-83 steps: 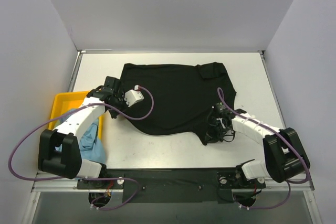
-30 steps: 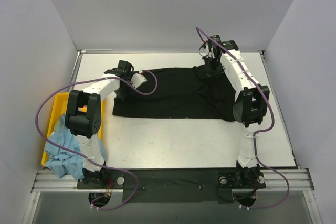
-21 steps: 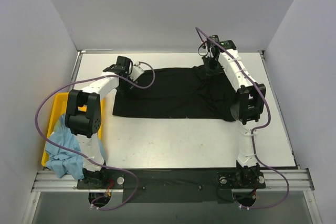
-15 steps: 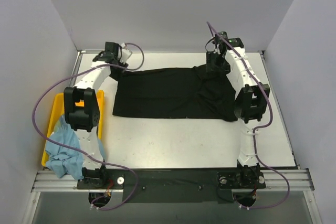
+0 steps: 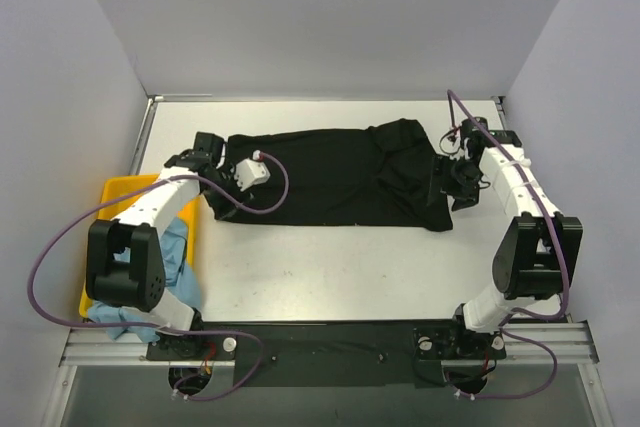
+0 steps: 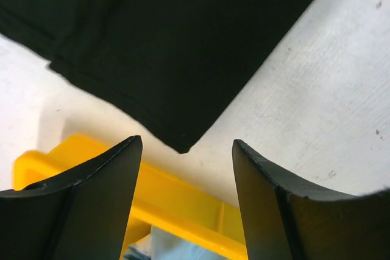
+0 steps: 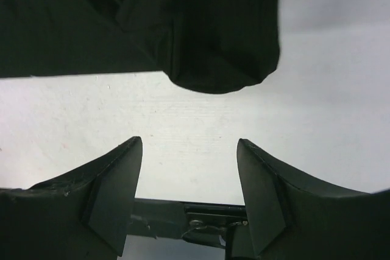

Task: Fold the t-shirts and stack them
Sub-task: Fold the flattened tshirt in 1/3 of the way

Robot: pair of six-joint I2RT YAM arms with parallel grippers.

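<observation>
A black t-shirt (image 5: 330, 175) lies folded into a wide band across the middle of the table. My left gripper (image 5: 213, 197) hovers at the band's near-left corner with its jaws open and nothing between them. In the left wrist view that gripper (image 6: 186, 140) has the pointed corner of the black t-shirt (image 6: 170, 41) just past its tips. My right gripper (image 5: 455, 192) stands open at the band's right end. In the right wrist view the right gripper (image 7: 189, 139) is over bare table, short of the rounded end of the black t-shirt (image 7: 152, 22). A light blue t-shirt (image 5: 175, 257) lies crumpled in the tray.
A yellow tray (image 5: 120, 197) sits at the table's left edge, and the left wrist view shows the yellow tray (image 6: 177, 193) close under the fingers. The black base rail (image 7: 201, 211) runs along the near edge. Grey walls enclose the left, far and right sides.
Both grippers opened, let go of the black t-shirt's far edge, and drew back toward me to the ends of the folded band. The shirt stays folded.
</observation>
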